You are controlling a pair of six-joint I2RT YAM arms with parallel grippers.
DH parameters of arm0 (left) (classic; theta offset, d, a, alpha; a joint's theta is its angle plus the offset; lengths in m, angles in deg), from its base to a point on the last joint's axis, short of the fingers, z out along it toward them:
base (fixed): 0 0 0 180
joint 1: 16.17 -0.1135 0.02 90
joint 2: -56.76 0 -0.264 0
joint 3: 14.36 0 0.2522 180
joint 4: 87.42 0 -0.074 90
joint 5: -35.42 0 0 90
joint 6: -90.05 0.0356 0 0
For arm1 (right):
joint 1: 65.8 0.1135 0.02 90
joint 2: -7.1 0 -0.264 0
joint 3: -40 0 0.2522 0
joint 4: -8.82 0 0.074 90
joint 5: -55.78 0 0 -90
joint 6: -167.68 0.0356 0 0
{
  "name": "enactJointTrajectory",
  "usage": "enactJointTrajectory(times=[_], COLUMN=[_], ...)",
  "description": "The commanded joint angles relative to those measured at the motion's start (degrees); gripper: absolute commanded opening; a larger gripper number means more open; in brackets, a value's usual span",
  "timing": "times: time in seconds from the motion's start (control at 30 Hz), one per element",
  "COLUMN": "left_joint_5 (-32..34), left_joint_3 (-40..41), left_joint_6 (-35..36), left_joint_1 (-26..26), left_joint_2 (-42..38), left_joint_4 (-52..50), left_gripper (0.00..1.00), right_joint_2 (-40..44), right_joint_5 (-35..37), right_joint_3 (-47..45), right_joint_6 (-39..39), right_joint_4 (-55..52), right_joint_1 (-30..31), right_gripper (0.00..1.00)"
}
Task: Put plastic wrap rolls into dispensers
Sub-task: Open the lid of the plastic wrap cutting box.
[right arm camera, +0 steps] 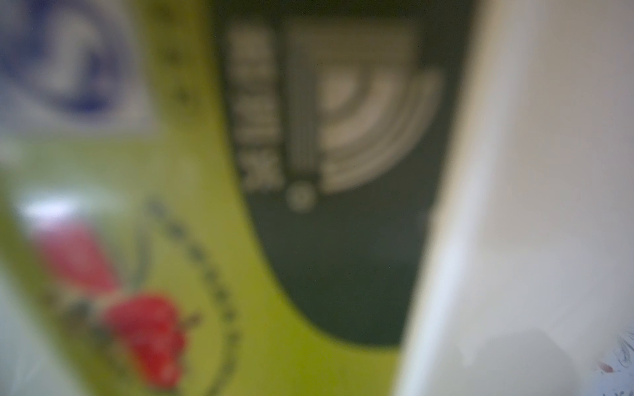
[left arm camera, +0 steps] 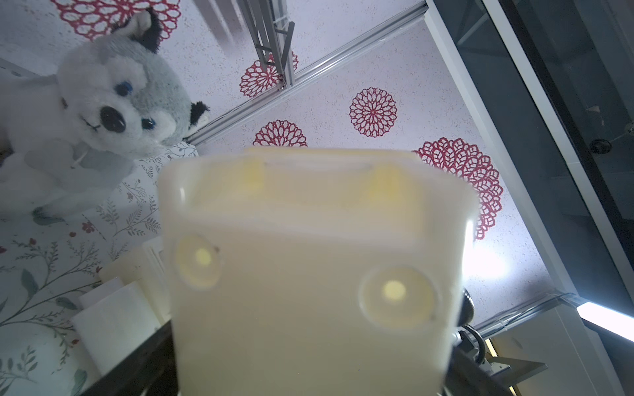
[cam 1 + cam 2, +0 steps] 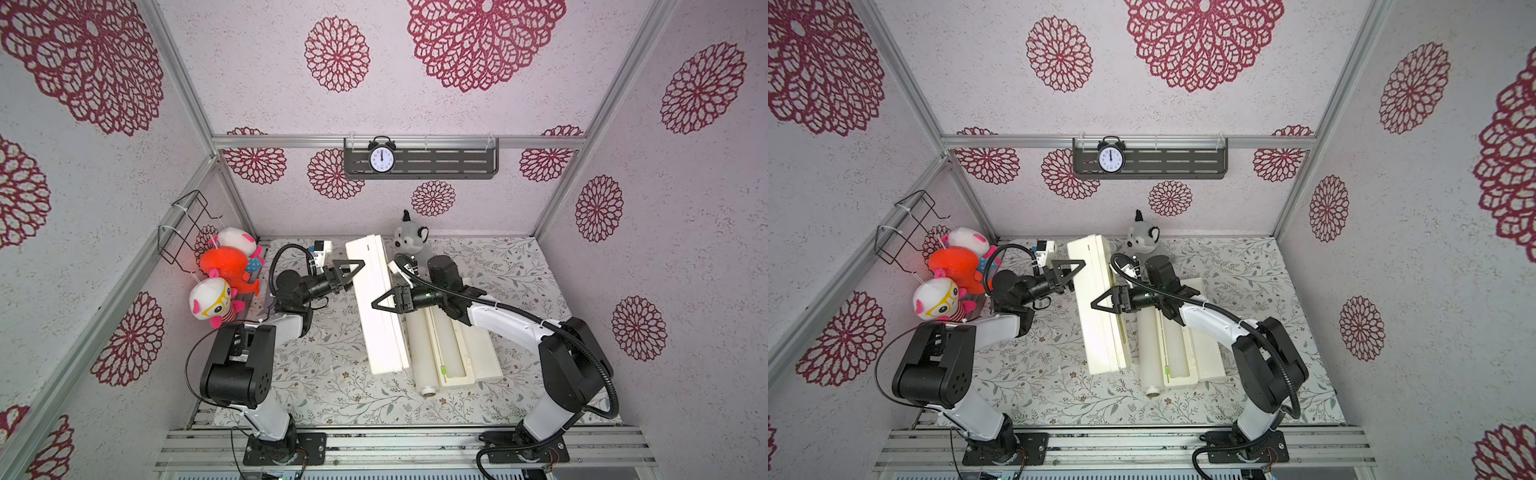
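Note:
A closed cream dispenser (image 3: 376,307) (image 3: 1100,307) is held up in the air above mid-table. My left gripper (image 3: 357,274) (image 3: 1077,274) meets its left face; the left wrist view shows its underside (image 2: 308,274), with round feet, filling the span between the dark fingers (image 2: 137,363), contact unclear. My right gripper (image 3: 376,305) (image 3: 1096,305) reaches over its right edge; the right wrist view is filled by the blurred yellow-green lid label (image 1: 308,240), fingers hidden. An open dispenser (image 3: 482,357) (image 3: 1208,357) lies to the right. A plastic wrap roll (image 3: 420,353) (image 3: 1148,353) lies between the two dispensers.
A grey husky plush (image 3: 411,241) (image 2: 103,103) sits at the back behind the dispensers. Three plush toys (image 3: 228,270) and a wire basket (image 3: 187,228) hang on the left wall. A clock shelf (image 3: 419,160) is on the back wall.

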Motion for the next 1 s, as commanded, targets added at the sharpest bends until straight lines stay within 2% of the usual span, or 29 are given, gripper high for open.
enactJointTrajectory(times=[0.0,0.23,0.4,0.47,0.57,0.77,0.97], left_joint_5=[-0.3,-1.81,-1.74,-1.38,-1.44,-1.04,-1.13], left_joint_3=[-1.73,-3.45,-2.26,-1.7,-1.21,0.2,1.36], left_joint_6=[-0.56,-2.64,-6.13,-6.22,-6.03,-5.59,-7.15], left_joint_1=[0.11,3.05,2.64,1.97,1.24,-0.49,-2.42], left_joint_2=[-0.17,2.71,4.02,3.67,3.09,1.99,1.47], left_joint_4=[0.47,5.39,11.2,11.13,10.12,9.24,12.77], left_gripper=[0.98,0.98,0.98,0.88,0.82,0.78,0.77], right_joint_2=[2.33,2.17,2.58,2.58,2.7,4.3,6.95], right_joint_5=[-2.29,-3.7,-3.82,-3.39,-2.36,-1.32,-1.36], right_joint_3=[0.69,0.93,1.04,0.96,0.45,-3.85,-7.08], right_joint_6=[-1.61,-2.06,-2.11,-1.73,-0.36,7.13,10.17], right_joint_4=[2.92,2.9,2.89,3.0,4.05,15.41,23.25], right_joint_1=[0.58,1.39,1.39,1.31,0.7,-1.3,-1.68], right_gripper=[0.69,0.68,0.68,0.68,0.68,0.68,0.68])
